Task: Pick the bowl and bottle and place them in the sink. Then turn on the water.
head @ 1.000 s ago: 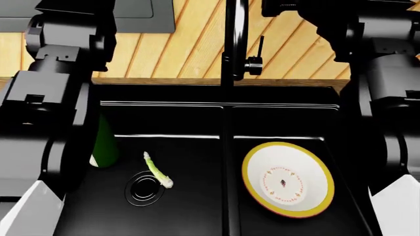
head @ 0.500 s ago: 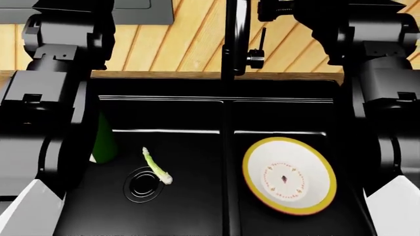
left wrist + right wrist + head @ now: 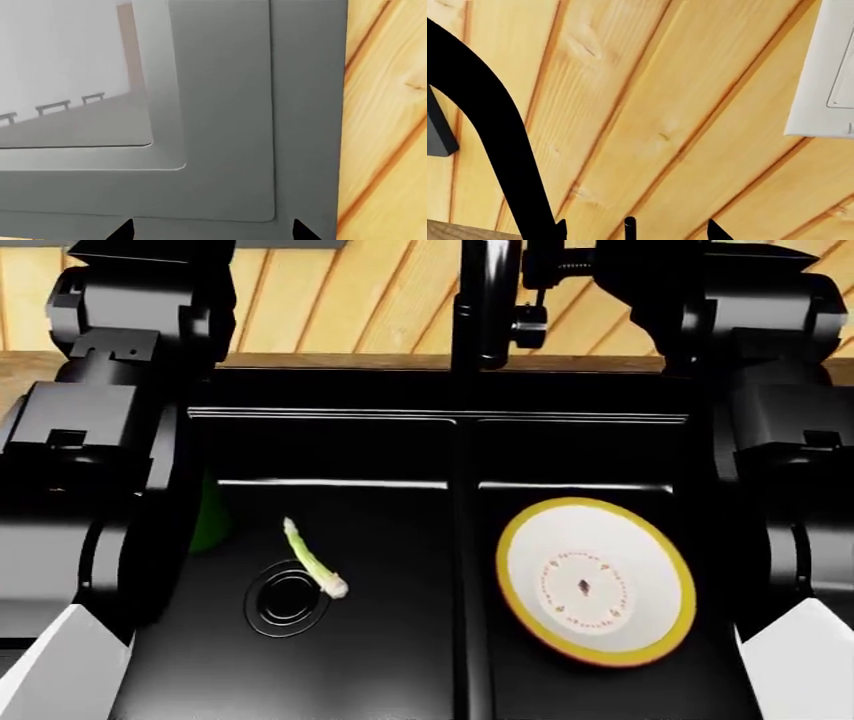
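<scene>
The white, yellow-rimmed bowl (image 3: pixel 594 580) lies in the right basin of the black sink (image 3: pixel 387 660). Only a green sliver of the bottle (image 3: pixel 210 512) shows in the left basin, behind my left arm. The black faucet (image 3: pixel 481 300) rises behind the divider. Its neck (image 3: pixel 487 125) also shows in the right wrist view. My right gripper (image 3: pixel 637 229) is open, and the thin tip of the lever handle (image 3: pixel 630 227) stands between its fingertips. In the head view that gripper (image 3: pixel 561 262) sits just above the lever (image 3: pixel 530 325). My left gripper (image 3: pixel 212 230) is open and empty over a grey panel (image 3: pixel 220 125).
A pale green stalk (image 3: pixel 311 558) lies by the round drain (image 3: pixel 286 600) in the left basin. Wooden planks (image 3: pixel 680 100) back the sink, with a white plate (image 3: pixel 827 75) mounted on them. Both arms flank the basins.
The sink and counter edge have slid up in the head view. My right gripper has closed in on the faucet lever, which it now largely hides. Bowl and stalk lie as before.
</scene>
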Robot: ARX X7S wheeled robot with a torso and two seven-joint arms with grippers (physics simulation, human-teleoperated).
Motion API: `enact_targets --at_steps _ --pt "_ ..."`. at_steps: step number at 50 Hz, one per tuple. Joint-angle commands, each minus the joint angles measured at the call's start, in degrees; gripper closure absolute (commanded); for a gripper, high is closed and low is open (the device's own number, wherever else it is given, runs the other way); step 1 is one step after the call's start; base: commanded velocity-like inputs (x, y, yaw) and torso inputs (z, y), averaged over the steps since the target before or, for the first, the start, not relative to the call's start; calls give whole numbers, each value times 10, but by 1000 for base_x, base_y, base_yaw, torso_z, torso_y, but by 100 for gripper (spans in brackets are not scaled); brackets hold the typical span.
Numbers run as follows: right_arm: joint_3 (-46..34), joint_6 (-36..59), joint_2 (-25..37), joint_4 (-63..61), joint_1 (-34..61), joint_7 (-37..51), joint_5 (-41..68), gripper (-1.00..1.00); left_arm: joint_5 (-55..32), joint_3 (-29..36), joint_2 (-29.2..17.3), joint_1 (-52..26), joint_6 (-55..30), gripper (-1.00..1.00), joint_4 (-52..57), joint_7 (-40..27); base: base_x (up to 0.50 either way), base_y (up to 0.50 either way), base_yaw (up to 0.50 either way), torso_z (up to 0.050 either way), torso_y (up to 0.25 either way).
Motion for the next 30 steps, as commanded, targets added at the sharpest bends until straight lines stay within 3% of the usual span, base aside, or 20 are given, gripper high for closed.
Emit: enact_targets --at_steps 1,30 --pt "-1 -8 1 1 -1 -2 -1 -100 -3 8 -9 16 -31 -100 0 31 0 0 0 0 -100" --pt "3 -5 1 1 -2 0 -2 -100 -3 10 -8 16 -31 -100 0 35 0 0 0 0 -99"
